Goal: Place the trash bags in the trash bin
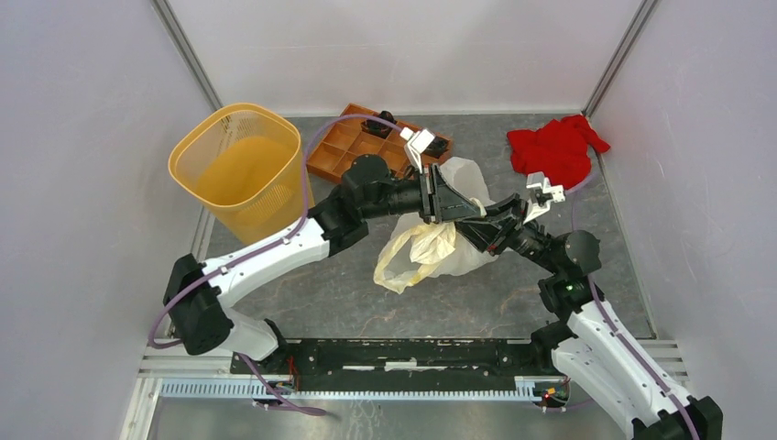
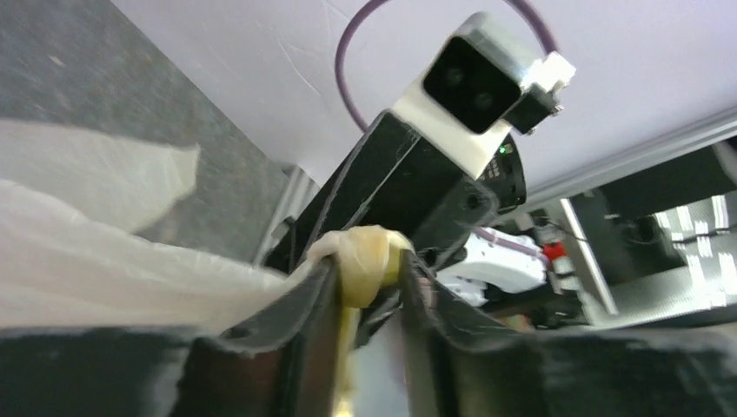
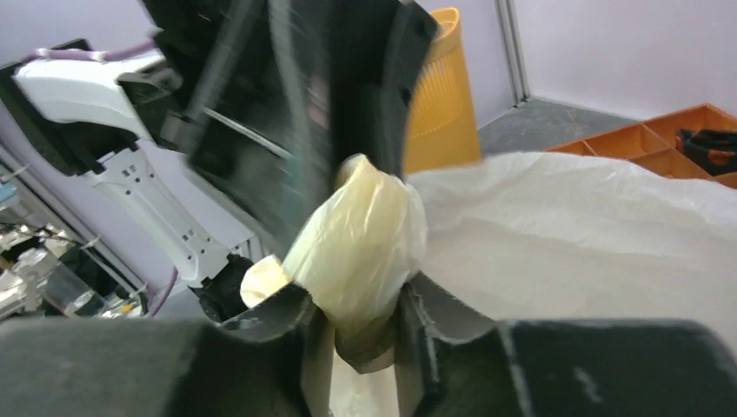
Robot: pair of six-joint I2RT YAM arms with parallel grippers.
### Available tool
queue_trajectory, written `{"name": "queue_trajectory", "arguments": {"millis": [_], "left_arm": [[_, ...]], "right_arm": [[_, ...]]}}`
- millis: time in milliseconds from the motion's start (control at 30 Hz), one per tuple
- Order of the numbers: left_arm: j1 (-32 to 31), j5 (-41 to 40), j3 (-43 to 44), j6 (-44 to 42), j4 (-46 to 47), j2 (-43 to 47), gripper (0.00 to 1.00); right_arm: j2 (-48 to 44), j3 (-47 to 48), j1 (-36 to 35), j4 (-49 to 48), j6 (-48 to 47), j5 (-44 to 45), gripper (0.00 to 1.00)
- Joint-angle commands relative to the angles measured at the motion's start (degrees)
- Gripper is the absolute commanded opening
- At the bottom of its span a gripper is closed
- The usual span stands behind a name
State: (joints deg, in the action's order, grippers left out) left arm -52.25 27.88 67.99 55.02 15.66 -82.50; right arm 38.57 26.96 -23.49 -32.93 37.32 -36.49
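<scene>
The cream-white trash bag [image 1: 431, 247] hangs bunched between my two grippers above the middle of the table. My left gripper [image 1: 451, 197] is partly open around a rolled fold of the bag [image 2: 365, 261]. My right gripper [image 1: 475, 220] faces it closely and is shut on the same bunched film [image 3: 365, 243]. The rest of the bag drapes down toward the table and spreads to the right in the right wrist view [image 3: 591, 234]. The yellow trash bin [image 1: 240, 170] stands upright and open at the back left, apart from both grippers; it also shows in the right wrist view [image 3: 443, 95].
A brown compartmented wooden tray [image 1: 353, 147] holding small black parts lies at the back centre beside the bin. A red cloth [image 1: 554, 148] lies at the back right. White walls close in the table on three sides.
</scene>
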Motion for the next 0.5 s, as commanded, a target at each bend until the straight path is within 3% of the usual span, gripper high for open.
{"name": "queue_trajectory", "arguments": {"millis": [0,100,233,367,467], "left_arm": [[-0.84,-1.43,6.38,-8.78,-9.82,2.95,0.52],[-0.75,-5.64,10.45,-15.65,-20.57,3.67,0.80],[-0.62,-18.12,18.03,-28.22,-39.18,5.62,0.98],[-0.72,-45.55,23.69,-37.84,-54.70,9.26,1.00],[-0.66,-76.32,22.87,-43.80,-60.03,11.75,1.00]], "right_arm": [[1.20,-0.81,0.05,-6.21,1.74,-0.67,0.21],[0.57,-0.47,0.07,-2.44,-0.29,0.32,0.11],[-0.50,2.94,0.06,14.19,-9.40,5.98,0.01],[-2.74,7.92,0.09,37.62,-21.52,20.72,0.01],[-5.78,10.06,0.10,49.13,-26.77,31.01,0.01]]}}
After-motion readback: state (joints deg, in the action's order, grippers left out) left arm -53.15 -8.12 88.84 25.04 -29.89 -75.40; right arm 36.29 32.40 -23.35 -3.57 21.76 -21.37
